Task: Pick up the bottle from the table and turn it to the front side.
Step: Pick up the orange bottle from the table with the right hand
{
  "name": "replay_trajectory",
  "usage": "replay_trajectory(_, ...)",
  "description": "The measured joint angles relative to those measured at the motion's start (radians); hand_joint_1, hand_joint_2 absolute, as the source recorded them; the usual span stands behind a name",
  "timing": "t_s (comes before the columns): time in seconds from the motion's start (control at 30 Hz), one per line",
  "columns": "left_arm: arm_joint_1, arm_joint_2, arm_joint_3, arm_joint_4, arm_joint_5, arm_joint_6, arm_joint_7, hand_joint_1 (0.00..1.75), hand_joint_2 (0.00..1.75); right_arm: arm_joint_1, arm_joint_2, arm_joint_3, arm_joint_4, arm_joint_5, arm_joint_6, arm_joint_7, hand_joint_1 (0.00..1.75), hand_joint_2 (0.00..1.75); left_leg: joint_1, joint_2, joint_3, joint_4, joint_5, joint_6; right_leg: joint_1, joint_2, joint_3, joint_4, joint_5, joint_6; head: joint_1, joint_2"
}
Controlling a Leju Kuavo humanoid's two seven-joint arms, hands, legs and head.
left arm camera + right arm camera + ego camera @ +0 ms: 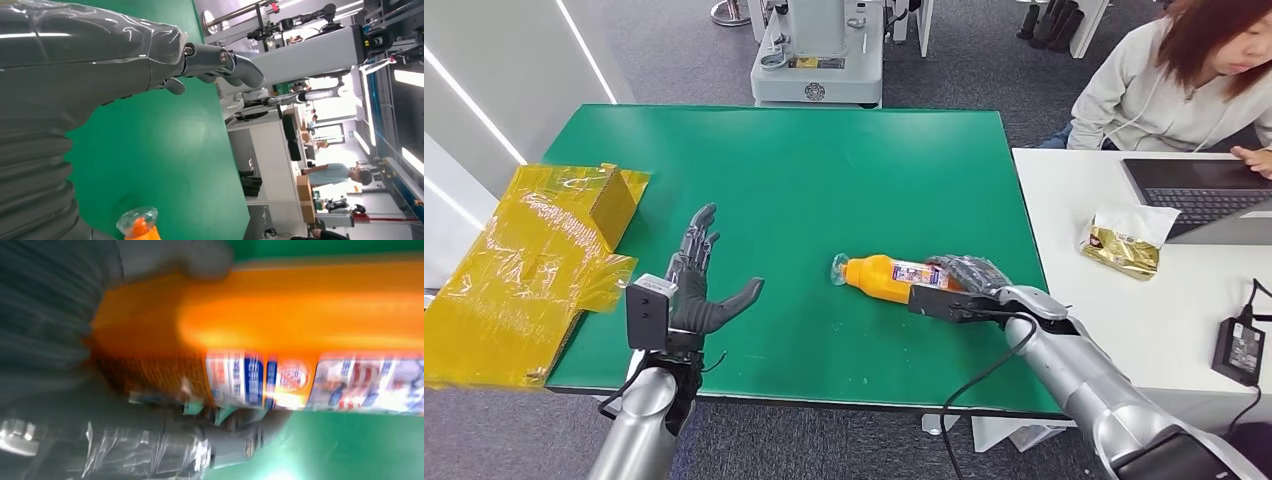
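Both arms are silver metal tubes with black cables looping beside them. The left hand (696, 290) has dark grey fingers (701, 232) and a black wrist box with a pale label. The right hand (969, 285) is likewise dark grey, with a glossy ribbed cover.

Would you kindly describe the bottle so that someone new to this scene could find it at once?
Look at the green table in the middle of the room; toward its near right side, an orange bottle lies on its side, its cap pointing left. The right robot hand grips its base end. It is the only orange, labelled thing on the green surface.
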Motion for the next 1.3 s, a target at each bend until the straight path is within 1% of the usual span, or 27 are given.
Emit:
replay_trajectory(0.27,0.009,0.007,-0.006,0.000,0.010,0.001,-0.001,0.00,1.75,0.007,-0.023,0.039,-0.004,-0.091,-0.040,-0.011,1.75,1.75,0.000,0.000,0.001,0.000,0.000,0.000,0.000,0.000,0.001,0.000,0.000,0.000,0.000,0.000)
replay_trajectory(0.4,0.014,0.011,-0.007,0.000,0.015,0.001,-0.002,0.00,1.75,0.029,-0.034,0.042,-0.025,-0.141,-0.082,-0.035,1.75,1.75,0.000,0.000,0.001,0.000,0.000,0.000,0.000,0.000,0.001,0.000,0.000,0.000,0.000,0.000)
replay_trajectory(0.53,0.020,0.014,-0.008,0.000,0.019,0.001,-0.005,0.00,1.75,0.046,-0.042,0.042,-0.047,-0.168,-0.099,-0.049,1.75,1.75,0.000,0.001,0.002,0.000,0.000,0.000,0.000,0.001,0.001,0.000,0.000,0.000,0.000,0.000)
replay_trajectory(0.6,0.023,0.015,-0.008,0.000,0.022,0.002,-0.008,0.00,1.75,0.061,-0.044,0.037,-0.064,-0.213,-0.118,-0.073,1.75,1.75,0.000,0.001,0.002,0.000,0.000,0.000,0.000,0.001,0.002,0.000,0.000,0.000,0.000,0.000)
replay_trajectory(0.7,0.027,0.017,-0.008,0.000,0.027,0.003,-0.010,0.00,1.75,0.114,-0.043,0.004,-0.120,-0.343,-0.158,-0.133,1.75,1.75,0.000,0.000,0.001,0.000,0.000,0.000,0.000,0.000,0.001,0.000,0.000,0.000,0.000,0.000)
replay_trajectory(0.8,0.027,0.020,-0.011,0.000,0.030,0.003,-0.011,0.00,1.75,0.212,-0.023,-0.051,-0.230,-0.460,-0.208,-0.183,1.75,1.75,0.000,0.000,-0.001,0.000,0.000,0.000,0.000,0.000,0.000,0.000,0.000,0.000,0.000,0.000)
replay_trajectory(0.93,0.025,0.022,-0.023,0.000,0.031,0.004,-0.012,0.00,1.75,0.335,0.045,-0.101,-0.382,-0.505,-0.262,-0.213,1.75,1.75,0.000,0.000,-0.003,-0.001,0.000,0.000,0.000,0.001,-0.005,0.001,0.000,0.000,0.000,0.000)
replay_trajectory(1.07,0.022,0.023,-0.032,0.000,0.031,0.005,-0.012,0.00,1.75,0.386,0.087,-0.122,-0.470,-0.509,-0.273,-0.213,1.75,1.75,0.000,0.000,-0.005,-0.001,0.000,0.000,0.000,0.000,-0.006,0.001,-0.001,-0.001,0.000,0.000)
replay_trajectory(1.3,0.020,0.028,-0.036,0.000,0.031,0.005,-0.012,0.00,1.75,0.426,0.107,-0.155,-0.538,-0.510,-0.274,-0.212,1.75,1.75,0.000,0.000,-0.006,-0.001,0.000,0.000,0.000,0.000,-0.006,0.000,-0.001,0.000,0.000,0.000)
